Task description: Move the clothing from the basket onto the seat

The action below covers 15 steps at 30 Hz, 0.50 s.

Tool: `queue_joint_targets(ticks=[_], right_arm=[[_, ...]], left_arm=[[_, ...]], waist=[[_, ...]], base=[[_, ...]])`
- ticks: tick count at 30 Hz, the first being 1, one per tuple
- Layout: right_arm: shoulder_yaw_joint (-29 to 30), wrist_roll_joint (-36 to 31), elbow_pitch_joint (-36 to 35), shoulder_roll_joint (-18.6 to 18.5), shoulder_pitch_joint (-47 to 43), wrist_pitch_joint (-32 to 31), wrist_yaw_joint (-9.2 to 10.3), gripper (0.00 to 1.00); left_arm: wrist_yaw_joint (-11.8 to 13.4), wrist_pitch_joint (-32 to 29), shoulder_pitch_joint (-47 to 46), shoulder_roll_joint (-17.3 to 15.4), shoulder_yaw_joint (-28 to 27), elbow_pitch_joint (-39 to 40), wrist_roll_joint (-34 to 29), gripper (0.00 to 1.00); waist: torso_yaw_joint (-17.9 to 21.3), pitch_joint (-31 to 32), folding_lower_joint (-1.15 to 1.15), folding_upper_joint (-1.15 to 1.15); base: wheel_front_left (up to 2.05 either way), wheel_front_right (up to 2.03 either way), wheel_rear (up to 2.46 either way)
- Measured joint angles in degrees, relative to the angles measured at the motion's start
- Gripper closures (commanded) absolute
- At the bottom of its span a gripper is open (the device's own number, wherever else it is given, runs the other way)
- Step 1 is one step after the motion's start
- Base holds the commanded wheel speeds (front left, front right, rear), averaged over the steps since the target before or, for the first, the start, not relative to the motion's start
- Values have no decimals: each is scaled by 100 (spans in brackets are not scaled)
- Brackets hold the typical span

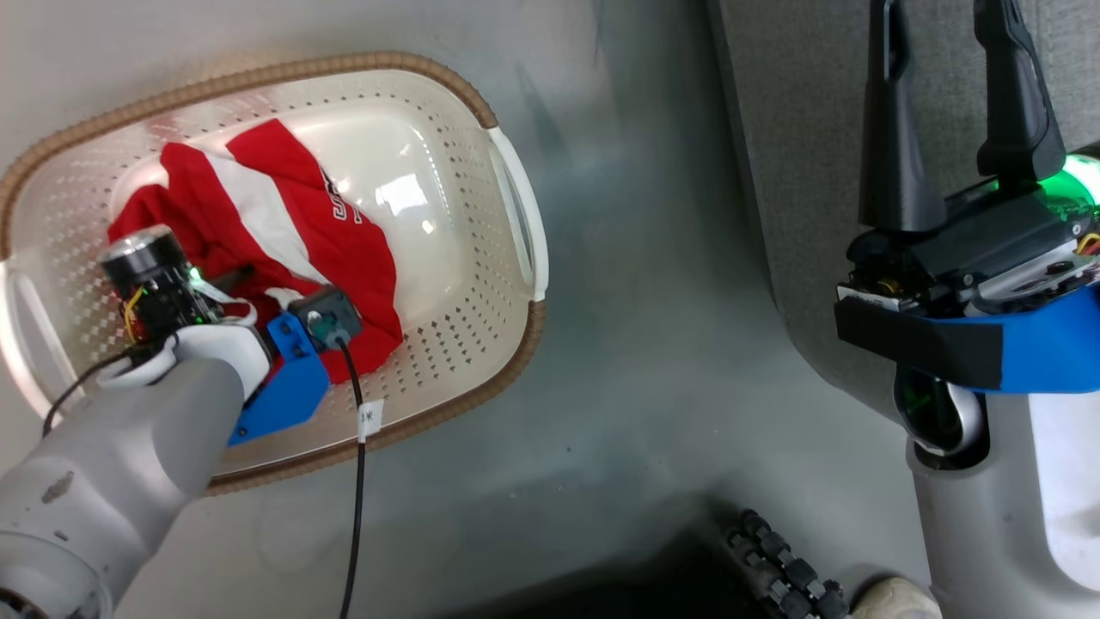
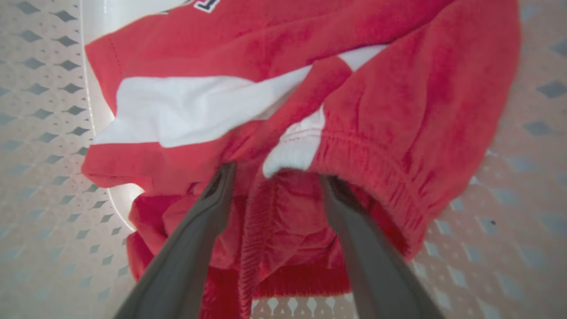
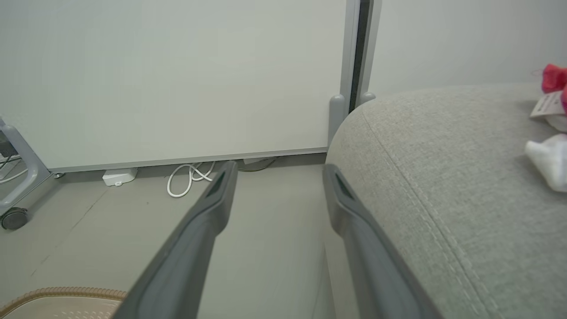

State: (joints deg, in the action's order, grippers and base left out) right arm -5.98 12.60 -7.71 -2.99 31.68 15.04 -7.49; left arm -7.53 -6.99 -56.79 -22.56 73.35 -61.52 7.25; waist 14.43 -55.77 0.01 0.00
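red clothing (image 1: 284, 232) with white stripes, heaped in the cream basket (image 1: 481, 361) on the floor (image 1: 636, 301).
the left gripper (image 2: 279, 177) is down inside the basket, jaws spread wide, its fingers (image 2: 195, 239) pushed into the cloth either side of a gathered fold, nothing pinched. the right gripper (image 3: 280, 170) hangs empty with jaws apart, beside the rounded edge of the grey seat (image 3: 443, 186).

We take this for a lab room staged as a home corner: bare grey floor (image 3: 266, 248), a plain pale partition (image 3: 177, 79) with a metal post (image 3: 350, 66) across the upper frame, loose white cable (image 3: 188, 179) at its foot, a castor-wheeled frame (image 3: 22, 155) at far left, with a grey sofa seat (image 3: 465, 186) and laundry basket (image 1: 464, 344).
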Motion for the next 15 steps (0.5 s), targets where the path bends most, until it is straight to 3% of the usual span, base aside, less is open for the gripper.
queue_joint_targets(ticks=[15], right_arm=[[-1,109,-445,2,-42,0,0,0]], left_arm=[[-1,124,-482,23,-1,-315,-188,0]], waist=[[155,-577,-1,0]], base=[[0,0,0]])
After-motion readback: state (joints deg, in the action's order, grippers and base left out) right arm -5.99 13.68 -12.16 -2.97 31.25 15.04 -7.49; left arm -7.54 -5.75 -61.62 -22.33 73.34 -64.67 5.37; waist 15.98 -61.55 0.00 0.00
